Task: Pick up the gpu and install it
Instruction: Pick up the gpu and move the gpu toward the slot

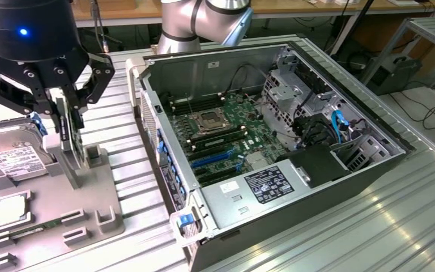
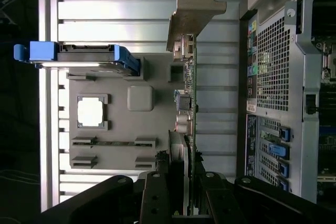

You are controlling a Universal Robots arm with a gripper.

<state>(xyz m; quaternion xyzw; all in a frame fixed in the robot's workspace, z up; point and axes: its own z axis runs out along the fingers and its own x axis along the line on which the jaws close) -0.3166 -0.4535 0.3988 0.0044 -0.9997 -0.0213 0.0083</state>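
Gpu stands upright in gray holder, gripper clamped on it.

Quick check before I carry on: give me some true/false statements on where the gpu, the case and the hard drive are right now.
1. The gpu stands on edge at the grey tray, under the gripper. True.
2. The gpu is seated on the motherboard. False: it is at the tray, outside the computer case.
3. The computer case lies open, with the motherboard exposed. True.
4. The hard drive lies inside the case. False: it lies on the tray, beside the gpu.
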